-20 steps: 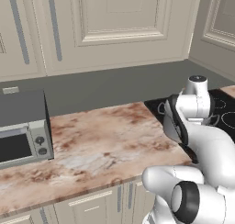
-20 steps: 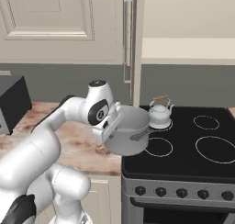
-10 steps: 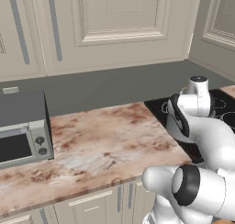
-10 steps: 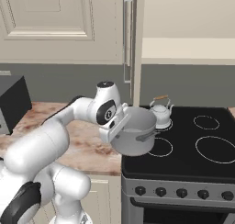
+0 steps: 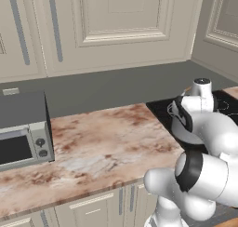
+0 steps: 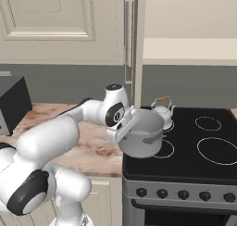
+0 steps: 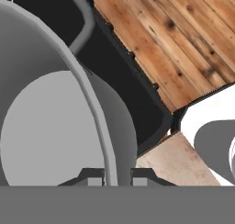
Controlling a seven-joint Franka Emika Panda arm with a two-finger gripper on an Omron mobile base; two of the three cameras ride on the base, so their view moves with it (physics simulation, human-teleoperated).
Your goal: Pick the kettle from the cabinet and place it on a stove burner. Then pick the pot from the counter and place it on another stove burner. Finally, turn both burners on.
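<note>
End effector [image 7: 116,175] clamped on pot [image 6: 142,139] rim, pot tilted over stove's [image 6: 194,162] front-left burner.

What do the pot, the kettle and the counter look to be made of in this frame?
The pot: plain matte grey metal, going by its even grey walls and thin rim. The kettle: silvery, shinier metal with bright highlights; its arched handle has a brown top, probably wood. The counter: polished stone or a marble-look slab, mottled pink-brown and white. All rendered, so these are impressions only.

Even flat rendered light, soft faint shadows, sharp, no glare
</note>
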